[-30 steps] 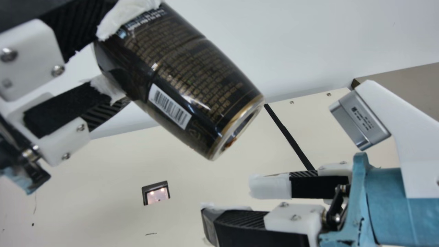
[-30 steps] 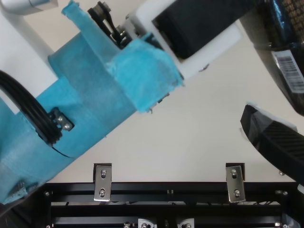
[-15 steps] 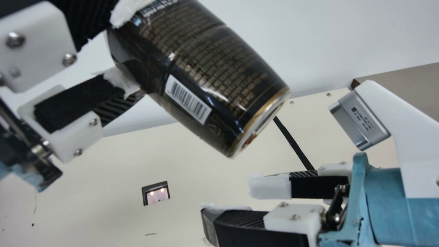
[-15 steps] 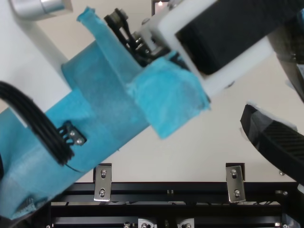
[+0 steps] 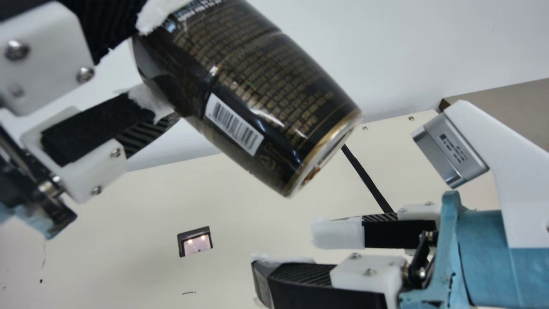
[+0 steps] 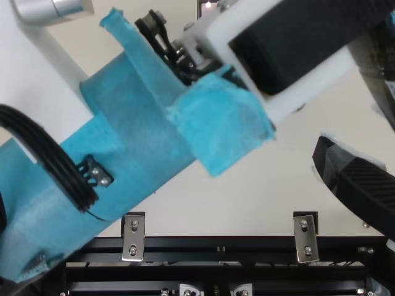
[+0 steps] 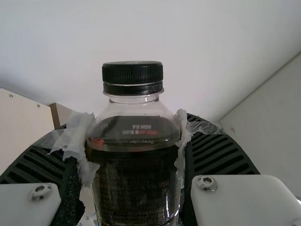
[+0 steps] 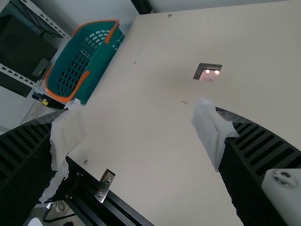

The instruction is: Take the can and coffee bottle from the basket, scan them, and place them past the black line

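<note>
The coffee bottle [image 5: 257, 103] is held clear of the tabletop [image 5: 128, 214] by the left gripper [image 5: 156, 64], whose fingers pinch it at the shoulder through torn white wrapping. It is black, with a gentle waist and dense rows of small gold print; a white barcode label [image 5: 233, 123] faces the main view, and a gold band rings the shiny base [image 5: 324, 152]. It lies at a slant there, base toward the lower right. The left wrist view shows a ribbed black cap [image 7: 132, 77] above a clear shoulder, with dark coffee reaching up inside. In the main view, the cap end is cut off by the top edge and partly covered by the upper finger; the small print is too fine to make out. In the left wrist view the bottle's lower part runs out of the picture, and in the top view just a dark slice enters at the right edge. The right gripper [image 5: 286, 256] holds its wrapped fingers spread well apart. Its wrist view also shows a green basket [image 8: 96, 66] with orange handles, its underside hidden.
</note>
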Controlling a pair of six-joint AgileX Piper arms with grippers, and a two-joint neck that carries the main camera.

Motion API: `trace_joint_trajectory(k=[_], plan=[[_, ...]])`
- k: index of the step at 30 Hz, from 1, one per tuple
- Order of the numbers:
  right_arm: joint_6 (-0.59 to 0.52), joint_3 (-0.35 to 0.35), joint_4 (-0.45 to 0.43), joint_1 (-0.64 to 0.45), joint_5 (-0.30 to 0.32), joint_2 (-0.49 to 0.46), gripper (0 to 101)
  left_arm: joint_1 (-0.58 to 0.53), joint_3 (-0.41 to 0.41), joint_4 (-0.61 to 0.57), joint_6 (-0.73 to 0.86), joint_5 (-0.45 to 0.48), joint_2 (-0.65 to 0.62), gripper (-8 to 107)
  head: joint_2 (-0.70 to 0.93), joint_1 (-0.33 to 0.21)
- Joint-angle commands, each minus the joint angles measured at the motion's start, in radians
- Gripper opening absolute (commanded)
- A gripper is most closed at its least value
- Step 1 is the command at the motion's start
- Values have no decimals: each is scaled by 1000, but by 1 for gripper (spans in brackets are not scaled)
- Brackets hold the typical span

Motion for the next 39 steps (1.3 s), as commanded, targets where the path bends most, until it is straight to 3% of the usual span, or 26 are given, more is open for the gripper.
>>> trace_joint_trajectory(k=[1,9,34,39], plan=[[0,0,0,0,0,0,101,-6,-3,4,-2,-16,4,10,-13,-29],[0,0,0,0,0,0,101,-38,-31,-16,-8,-94,25,10,-13,-29],[0,0,0,0,0,0,101,-35,-31,-11,-13,-93,25,10,-13,-29],[0,0,0,0,0,0,101,32,9,6,-10,-77,3,10,-13,-29]])
